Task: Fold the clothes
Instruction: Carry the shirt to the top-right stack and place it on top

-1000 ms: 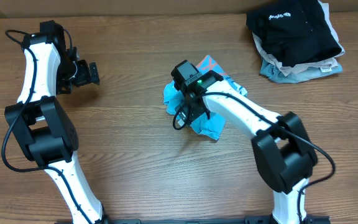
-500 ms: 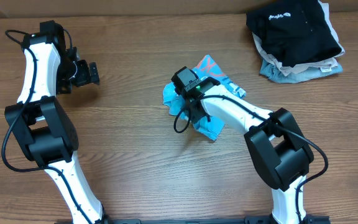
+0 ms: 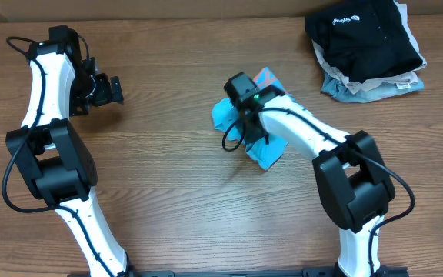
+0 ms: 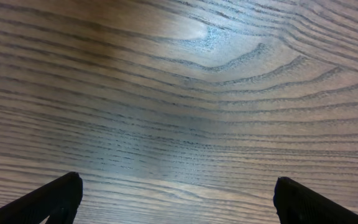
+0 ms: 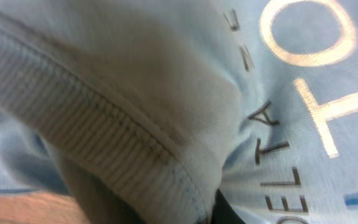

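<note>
The clothes (image 3: 268, 155), a crumpled sky-blue T-shirt with printed text, lie bunched at the table's middle. My right gripper (image 3: 246, 123) is pressed down into the bunch and hides its centre. In the right wrist view the clothes (image 5: 166, 93) fill the picture, and a ribbed collar seam is pinched in my right gripper (image 5: 185, 211), which is shut on the fabric. My left gripper (image 3: 114, 90) hovers far to the left over bare wood. The left wrist view shows my left gripper (image 4: 176, 186) open, with nothing between its fingers.
A pile of folded garments sits at the back right corner, with a black garment (image 3: 364, 35) on top and a grey-blue one (image 3: 358, 90) underneath. The wooden table (image 3: 160, 192) ends at the far edge along the top of the overhead view.
My right gripper has shut on the shirt and shifted a little to the right, taking the bunched fabric along. The left arm has not moved.
</note>
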Robot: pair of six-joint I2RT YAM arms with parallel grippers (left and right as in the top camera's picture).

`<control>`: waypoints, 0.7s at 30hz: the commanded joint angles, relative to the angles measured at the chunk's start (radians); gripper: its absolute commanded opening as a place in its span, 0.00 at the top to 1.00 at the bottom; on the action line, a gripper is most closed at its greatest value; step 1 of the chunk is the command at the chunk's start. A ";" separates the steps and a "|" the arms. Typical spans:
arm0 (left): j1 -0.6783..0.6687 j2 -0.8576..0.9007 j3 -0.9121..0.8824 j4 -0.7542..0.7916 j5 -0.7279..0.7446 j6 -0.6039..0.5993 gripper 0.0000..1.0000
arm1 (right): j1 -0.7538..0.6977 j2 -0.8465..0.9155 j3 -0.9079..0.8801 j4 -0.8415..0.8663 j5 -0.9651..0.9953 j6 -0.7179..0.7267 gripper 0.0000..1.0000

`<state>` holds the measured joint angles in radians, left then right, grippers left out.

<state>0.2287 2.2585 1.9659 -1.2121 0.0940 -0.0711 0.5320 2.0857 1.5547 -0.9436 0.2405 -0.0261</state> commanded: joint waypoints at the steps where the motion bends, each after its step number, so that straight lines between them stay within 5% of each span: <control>1: -0.006 0.011 -0.002 0.006 0.011 0.012 0.00 | -0.031 -0.098 0.147 -0.043 0.021 0.055 0.96; 12: -0.006 0.011 -0.002 0.013 0.011 0.012 0.00 | -0.186 -0.184 0.572 -0.245 0.023 -0.014 0.96; 21: -0.006 0.011 -0.002 0.014 0.011 0.012 0.00 | -0.366 -0.184 0.686 -0.161 0.138 -0.033 0.96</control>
<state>0.2291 2.2585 1.9659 -1.2026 0.0940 -0.0711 0.2138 1.9198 2.1971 -1.1416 0.3046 -0.0467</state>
